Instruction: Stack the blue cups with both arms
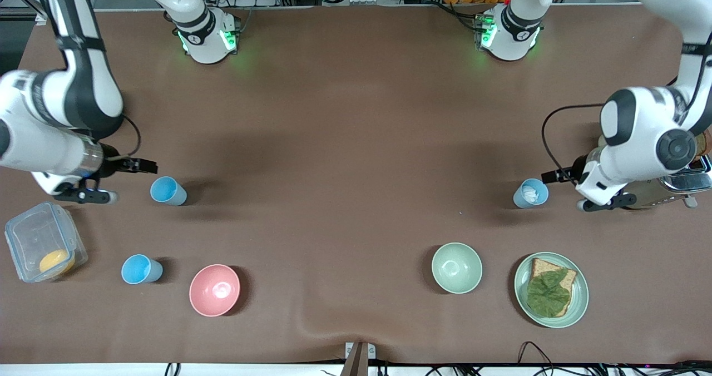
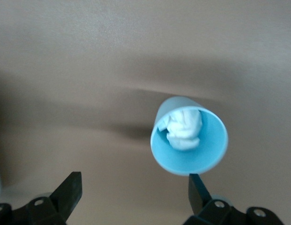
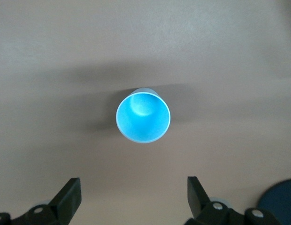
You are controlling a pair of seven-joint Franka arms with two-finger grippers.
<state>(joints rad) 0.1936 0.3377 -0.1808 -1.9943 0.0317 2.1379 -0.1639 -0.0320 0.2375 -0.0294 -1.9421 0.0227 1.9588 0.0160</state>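
Nearest the front camera, one spare blue cup (image 1: pixel 141 269) beside the pink bowl (image 1: pixel 214 290). Farther up the worktop (image 1: pixel 345 159), approach underway: right gripper (image 3: pixel 132 199) wide-jawed by an empty cup (image 1: pixel 167 191), left gripper (image 2: pixel 134 197) likewise by a cup (image 1: pixel 530 193) holding, seemingly, crumpled paper. Next: straddle, close.

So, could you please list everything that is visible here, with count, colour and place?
blue cups: 3, light blue; one by the right gripper, one beside the pink bowl, one holding white crumpled material by the left gripper
pink bowl: 1, near front camera
green bowl: 1, pale green, beside plate
plate: 1, pale green, with bread and leaf
container: 1, clear, orange item inside
right gripper: open, beside a cup
left gripper: open, beside a cup
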